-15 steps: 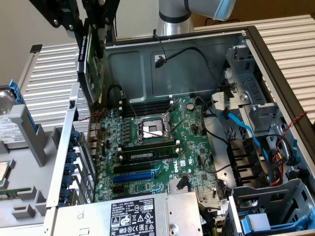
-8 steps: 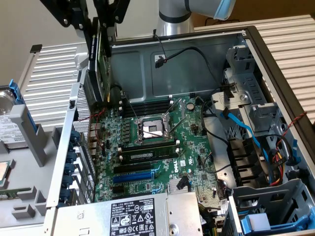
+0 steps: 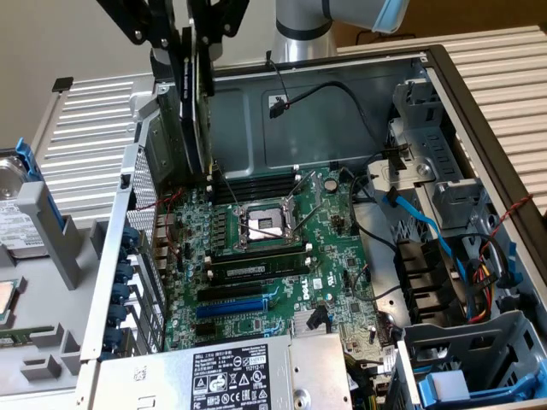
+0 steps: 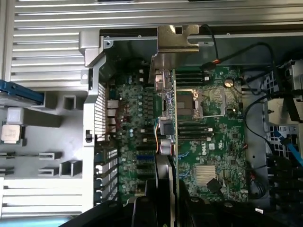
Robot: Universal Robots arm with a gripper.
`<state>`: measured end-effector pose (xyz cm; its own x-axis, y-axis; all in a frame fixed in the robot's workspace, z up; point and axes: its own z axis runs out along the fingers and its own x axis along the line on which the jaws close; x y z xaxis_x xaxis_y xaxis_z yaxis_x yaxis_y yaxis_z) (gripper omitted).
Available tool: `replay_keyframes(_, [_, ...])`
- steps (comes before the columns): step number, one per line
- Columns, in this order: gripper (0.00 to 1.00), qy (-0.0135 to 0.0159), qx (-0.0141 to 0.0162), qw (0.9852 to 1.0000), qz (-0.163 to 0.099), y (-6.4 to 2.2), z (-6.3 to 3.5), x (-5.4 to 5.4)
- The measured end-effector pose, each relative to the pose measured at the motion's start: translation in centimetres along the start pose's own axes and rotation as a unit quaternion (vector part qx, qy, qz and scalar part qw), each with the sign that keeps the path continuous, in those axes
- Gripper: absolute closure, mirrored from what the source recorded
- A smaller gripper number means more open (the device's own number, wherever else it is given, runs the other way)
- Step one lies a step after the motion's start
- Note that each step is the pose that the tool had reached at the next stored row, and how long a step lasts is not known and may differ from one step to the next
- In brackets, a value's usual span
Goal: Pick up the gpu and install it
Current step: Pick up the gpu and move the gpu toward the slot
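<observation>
The gpu (image 3: pixel 198 120) hangs edge-on above the open computer case, over its back left corner in the exterior view. It is a thin dark card with a green edge. In the wrist view the gpu (image 4: pixel 172 118) is a narrow edge, with its silver end bracket (image 4: pixel 173 52) at the far end. My gripper (image 3: pixel 195 43) is shut on the card's upper part, and my gripper (image 4: pixel 166 198) clamps it from both sides. Below lies the large green motherboard (image 3: pixel 282 248) with a blue slot (image 3: pixel 231 306) among black slots. The card is clear of the board.
The case's metal walls (image 3: pixel 342 111) ring the motherboard. A silver power supply (image 3: pixel 231 376) sits at the front. Blue and black cables (image 3: pixel 419 213) and drive cages crowd the exterior view's right. A hard drive (image 3: pixel 13 213) and a grey bracket (image 3: pixel 51 231) lie outside the case on the left.
</observation>
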<state>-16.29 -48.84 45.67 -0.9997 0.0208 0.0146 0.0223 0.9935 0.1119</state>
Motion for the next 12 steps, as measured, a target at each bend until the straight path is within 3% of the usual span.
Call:
replay_keyframes(6, [0.72, 0.0053, 0.0006, 0.9989, -0.047, 0.00, 0.00, -0.24])
replay_keyframes(12, [0.72, 0.0114, 0.0015, 0.9948, -0.101, 0.00, 0.01, -0.31])
